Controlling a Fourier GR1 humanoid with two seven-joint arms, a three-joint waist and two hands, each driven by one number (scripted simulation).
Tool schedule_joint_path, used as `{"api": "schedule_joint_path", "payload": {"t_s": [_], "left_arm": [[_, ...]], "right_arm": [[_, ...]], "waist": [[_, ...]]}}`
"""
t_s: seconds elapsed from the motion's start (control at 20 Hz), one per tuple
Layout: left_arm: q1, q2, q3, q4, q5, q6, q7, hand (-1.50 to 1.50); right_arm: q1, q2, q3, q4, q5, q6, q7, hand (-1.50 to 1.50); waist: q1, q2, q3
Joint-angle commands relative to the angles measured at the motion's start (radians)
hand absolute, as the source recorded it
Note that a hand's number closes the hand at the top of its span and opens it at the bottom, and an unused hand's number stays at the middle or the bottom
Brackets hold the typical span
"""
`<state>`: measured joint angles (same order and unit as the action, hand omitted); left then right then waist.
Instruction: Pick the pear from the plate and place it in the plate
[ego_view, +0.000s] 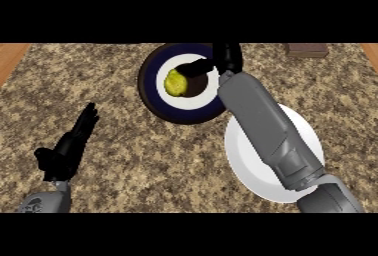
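One yellow-green pear (176, 83), on dark-rimmed plate (151, 95), right hand (221, 61) beside

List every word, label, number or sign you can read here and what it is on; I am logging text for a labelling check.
None: no readable text shows anywhere.
The yellow-green pear, the dark blue-rimmed plate and the plain white plate carry no marks.
The small brown block at the speckled granite counter's far edge shows no lettering.
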<state>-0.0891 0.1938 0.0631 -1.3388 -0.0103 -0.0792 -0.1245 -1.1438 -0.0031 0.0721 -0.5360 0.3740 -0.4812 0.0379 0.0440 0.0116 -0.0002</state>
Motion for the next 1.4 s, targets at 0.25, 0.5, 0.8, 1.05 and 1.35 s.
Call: {"api": "schedule_joint_path", "payload": {"t_s": [0.25, 0.5, 0.8, 1.05, 1.35], "left_arm": [[0.043, 0.005, 0.002, 0.005, -0.013, -0.004, -0.032, 0.00], [0.047, 0.008, 0.012, -0.077, 0.003, 0.008, 0.043, 0.00], [0.049, 0.006, 0.027, 0.000, 0.001, -0.008, -0.037, 0.00], [0.006, -0.007, 0.009, -0.042, -0.024, 0.025, 0.038, 0.00], [-0.029, 0.010, 0.035, 0.013, 0.008, -0.023, 0.015, 0.00]], "right_arm": [[0.026, -0.008, -0.196, -0.028, -0.261, -0.058, -0.226, -1.50], [0.119, -0.057, -0.317, -0.046, -0.428, 0.118, -0.327, -1.50], [0.246, -0.166, -0.375, 0.021, -0.483, 0.320, -0.530, -1.50], [0.296, -0.274, -0.381, 0.110, -0.478, 0.496, -0.650, -1.50], [0.292, -0.338, -0.377, 0.262, -0.433, 0.570, -0.801, -1.50]], "waist": [[-0.008, 0.003, 0.001], [-0.016, -0.003, 0.002], [-0.025, -0.003, 0.001], [-0.022, -0.003, 0.002], [-0.010, 0.003, 0.002]]}}
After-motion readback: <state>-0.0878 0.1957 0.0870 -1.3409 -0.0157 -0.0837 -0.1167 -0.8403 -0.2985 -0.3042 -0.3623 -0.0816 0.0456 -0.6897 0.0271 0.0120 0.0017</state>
